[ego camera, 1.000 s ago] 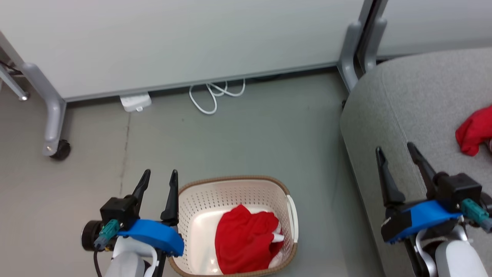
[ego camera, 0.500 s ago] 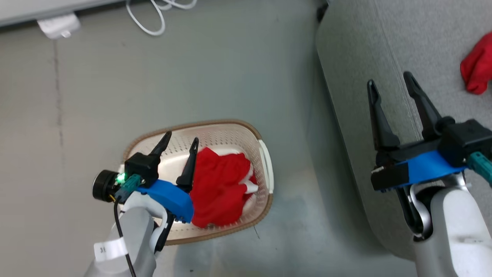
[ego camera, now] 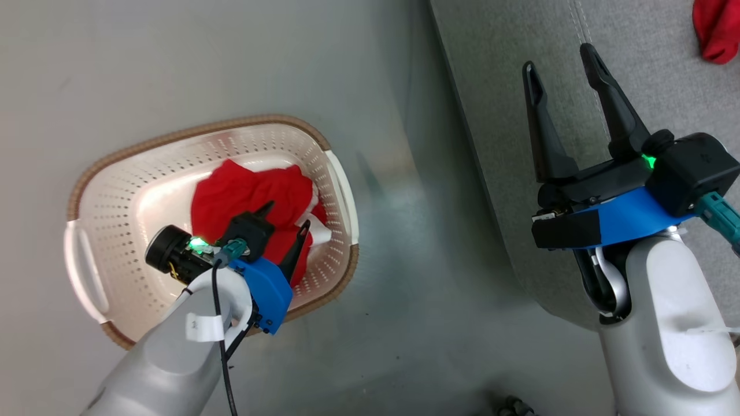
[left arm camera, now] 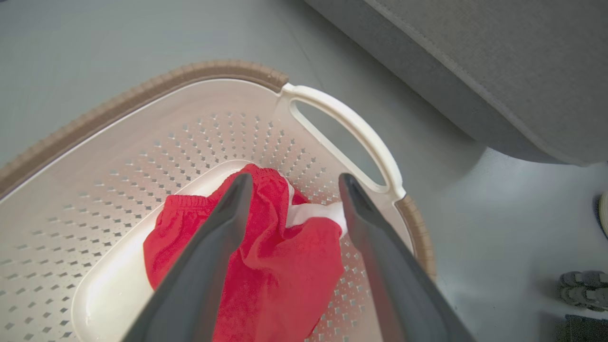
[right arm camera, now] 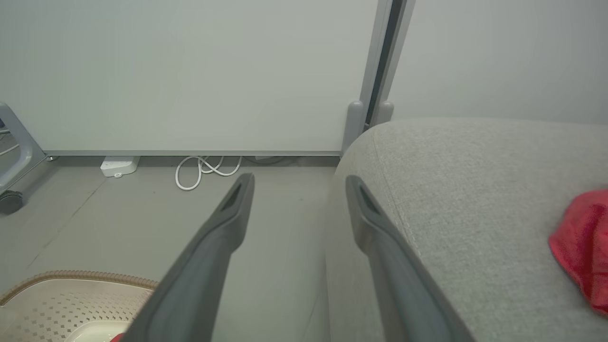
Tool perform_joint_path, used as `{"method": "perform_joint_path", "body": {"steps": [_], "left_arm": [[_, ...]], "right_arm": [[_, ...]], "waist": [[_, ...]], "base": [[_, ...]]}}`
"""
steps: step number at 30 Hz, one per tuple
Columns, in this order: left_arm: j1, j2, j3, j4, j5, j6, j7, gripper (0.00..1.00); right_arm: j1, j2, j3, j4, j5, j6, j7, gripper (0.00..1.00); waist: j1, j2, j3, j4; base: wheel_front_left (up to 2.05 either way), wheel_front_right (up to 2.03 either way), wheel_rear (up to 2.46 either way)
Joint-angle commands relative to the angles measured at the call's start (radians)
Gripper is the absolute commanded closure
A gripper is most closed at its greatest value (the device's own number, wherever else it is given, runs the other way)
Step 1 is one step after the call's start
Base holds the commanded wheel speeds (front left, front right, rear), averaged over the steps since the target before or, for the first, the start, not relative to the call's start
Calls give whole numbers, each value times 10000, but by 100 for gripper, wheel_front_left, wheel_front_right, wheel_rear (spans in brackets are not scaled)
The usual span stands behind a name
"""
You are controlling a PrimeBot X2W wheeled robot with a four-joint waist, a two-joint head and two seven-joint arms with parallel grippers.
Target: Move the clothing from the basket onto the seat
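The cream basket with a brown rim stands on the floor, left of the grey seat. Red clothing with a white panel lies crumpled inside it. My left gripper is down in the basket, open, and points at the garment. In the left wrist view its fingers straddle the top of the clothing, left gripper with nothing pinched. My right gripper hangs open and empty over the seat's left edge. Another red piece of clothing lies on the seat at the far right.
The basket's white handle faces the seat, with a strip of floor between. The right wrist view shows a pale wall panel, a white cable coil, a power strip and a wheeled panel foot.
The head camera has tilted down, shifting the whole picture. My left gripper has moved from beside the basket down into it, over the red clothing. The right gripper stays open by the seat.
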Motion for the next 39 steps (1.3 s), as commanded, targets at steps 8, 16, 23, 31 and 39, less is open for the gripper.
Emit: {"method": "perform_joint_path", "body": {"steps": [8, 16, 23, 31, 39], "left_arm": [[-999, 854, -2371, 99, -851, -16, 583, 0], [-1503, 1416, -3691, 329, -1520, -16, 922, 0], [-2019, 1349, -3938, 1391, -1340, 155, 1336, 0], [-2169, 1074, -4011, 2195, -1494, 193, 1627, 100], [-2219, 870, -4038, 2445, -1692, 96, 1724, 100]], "right_arm": [[-530, 10, 286, 437, 469, 1, -482, 0], [-905, 9, 610, 756, 848, 1, -857, 0], [-1101, 9, 897, 938, 1058, 1, -1072, 0], [-1185, 9, 1035, 1202, 1203, 1, -1213, 0], [-1264, 9, 1001, 1342, 1204, 1, -1270, 0]], "waist": [[-2, 0, 1009, -717], [-2, 0, 1447, -1070], [-2, 0, 1760, -1321], [-2, 0, 1831, -1424], [-2, 0, 1755, -1317]], "base": [[0, 0, 0], [0, 0, 0], [0, 0, 0], [0, 0, 0], [0, 0, 0]]}}
